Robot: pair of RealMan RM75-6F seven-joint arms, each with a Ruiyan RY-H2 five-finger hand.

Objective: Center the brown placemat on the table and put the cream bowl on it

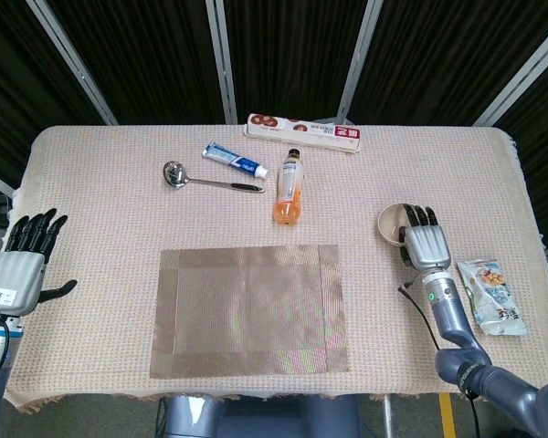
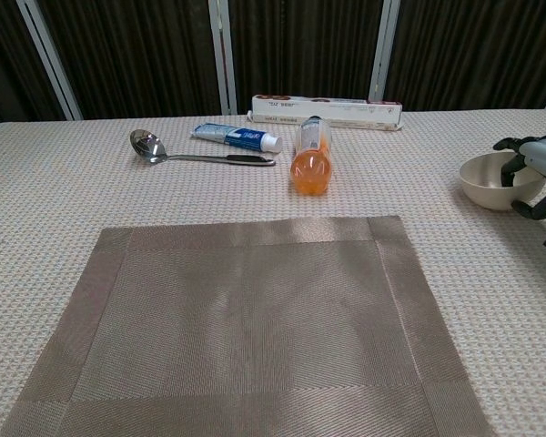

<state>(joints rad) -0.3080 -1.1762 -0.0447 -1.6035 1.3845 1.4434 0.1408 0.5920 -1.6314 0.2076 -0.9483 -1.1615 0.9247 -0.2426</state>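
Placemat: brown placemat (image 1: 249,308) lies flat on the near middle of the table (image 1: 119,210), edges square to the table's edges; long axis runs left to right, as it is clearly wider than deep. A darker border band frames its lighter centre.
Bowl: cream bowl (image 2: 490,181) sits upright on the cloth at the right side of the table, mouth up, well apart from the placemat. Round, so no long axis to record.
Right hand: right hand (image 1: 426,244) is at the bowl's right rim, back of the hand up, forearm running toward the near right corner. Fingers (image 2: 520,146) curl over the rim into the bowl while the thumb lies outside the wall; it grips the bowl's rim.
Left hand: left hand (image 1: 20,265) hovers at the table's left edge, back up, fingers straight and spread, thumb out to the side; released, holding nothing.
Bottle: orange drink bottle (image 1: 290,188) lies on its side behind the placemat, cap pointing to the far edge.
Spoon: metal spoon (image 1: 208,179) lies left of the bottle, bowl end to the left.
Toothpaste: toothpaste tube (image 1: 235,160) lies just behind the spoon handle.
Box: long red-and-white box (image 1: 303,132) lies along the far edge.
Snack: snack packet (image 1: 493,295) lies near the right edge, beside the right forearm.
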